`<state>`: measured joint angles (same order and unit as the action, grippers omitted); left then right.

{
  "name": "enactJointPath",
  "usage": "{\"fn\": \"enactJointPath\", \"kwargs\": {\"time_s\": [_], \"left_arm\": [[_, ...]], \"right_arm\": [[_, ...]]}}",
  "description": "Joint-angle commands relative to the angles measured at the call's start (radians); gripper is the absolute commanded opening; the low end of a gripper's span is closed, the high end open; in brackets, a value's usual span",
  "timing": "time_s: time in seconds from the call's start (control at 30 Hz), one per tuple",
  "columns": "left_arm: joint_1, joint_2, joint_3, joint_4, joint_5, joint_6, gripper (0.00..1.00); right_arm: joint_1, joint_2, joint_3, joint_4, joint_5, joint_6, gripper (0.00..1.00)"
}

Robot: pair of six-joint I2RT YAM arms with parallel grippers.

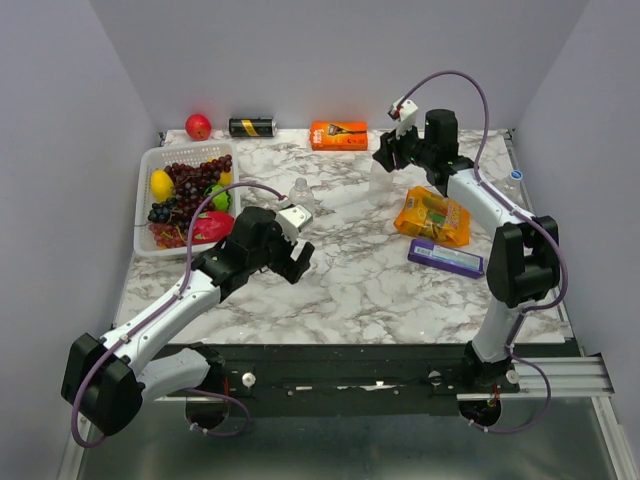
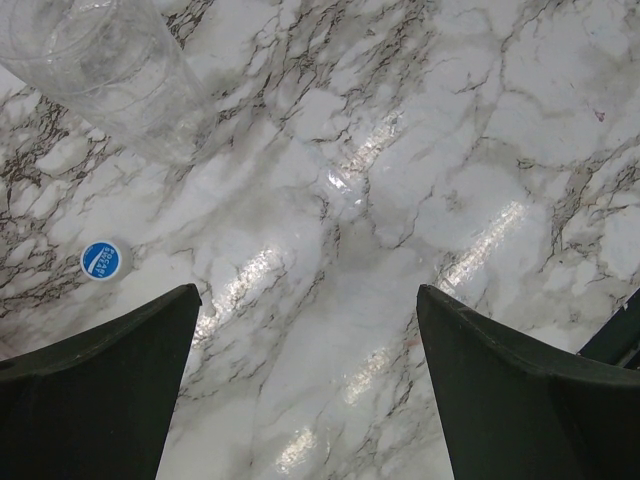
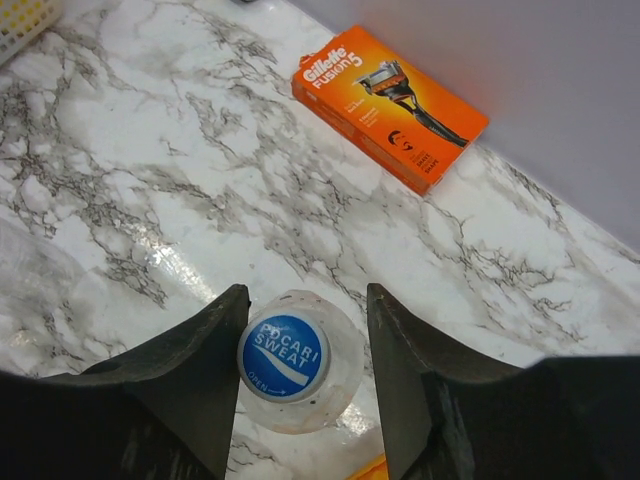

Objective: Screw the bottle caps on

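Right wrist view first: the right gripper point(image 3: 306, 292) hangs over a clear bottle point(image 3: 342, 392) standing upright on the marble bench point(image 3: 150, 190), and a blue cap point(image 3: 284, 358) marked Pocari Sweat sits on its neck; the jaws straddle that cap, parted, with a sliver of gap showing on the cap's right side, so nothing is pinched; beyond it, an orange razor box point(image 3: 390, 108) lies flat near the far wall; over to the left wrist view, where the left gripper point(image 2: 308, 290) has its jaws spread wide above bare marble, nothing between them; a second bottle point(image 2: 110, 70), open-necked, stands at the upper left of that view, and a loose cap point(image 2: 101, 260) lies flat on the bench near it, not touching it and outside the jaws; up in the top external view, that second bottle stands near the middle of the bench, just beyond the left gripper, while the capped one is farther right and farther back, under the right gripper; another cap point(image 1: 516, 174) sits at the bench's right edge; a white basket point(image 1: 146, 165) of fruit is at the far left; a black-and-gold can point(image 1: 252, 127) and a red fruit point(image 1: 198, 126) lie by the far wall; an orange snack bag point(image 1: 432, 217) and a purple packet point(image 1: 446, 257) lie on the right.
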<state>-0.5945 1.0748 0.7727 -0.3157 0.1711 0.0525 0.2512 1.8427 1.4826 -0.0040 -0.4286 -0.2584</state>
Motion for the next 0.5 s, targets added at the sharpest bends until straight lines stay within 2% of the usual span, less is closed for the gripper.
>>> {"fn": "enactJointPath", "kwargs": {"time_s": [0.0,0.2,0.3,0.33,0.37,0.47], "left_arm": [[0.009,0.004,0.019,0.018,0.004,0.004,0.99],[0.009,-0.001,0.019,0.014,0.008,0.007,0.99],[0.009,-0.016,0.022,-0.012,0.008,0.033,0.99],[0.009,-0.024,0.022,-0.022,0.013,0.041,0.99],[0.01,-0.033,0.026,-0.034,0.018,0.059,0.99],[0.035,-0.078,0.031,-0.092,0.048,0.064,0.99]], "right_arm": [[-0.001,0.015,0.034,-0.025,0.031,0.001,0.59],[-0.001,0.006,0.044,-0.03,0.041,-0.008,0.64],[-0.001,-0.043,0.053,-0.054,0.025,-0.028,0.73],[-0.001,-0.057,0.068,-0.11,0.01,-0.054,0.95],[0.002,-0.092,0.088,-0.141,0.02,-0.048,1.0],[0.04,-0.152,0.146,-0.215,0.051,-0.041,1.0]]}}
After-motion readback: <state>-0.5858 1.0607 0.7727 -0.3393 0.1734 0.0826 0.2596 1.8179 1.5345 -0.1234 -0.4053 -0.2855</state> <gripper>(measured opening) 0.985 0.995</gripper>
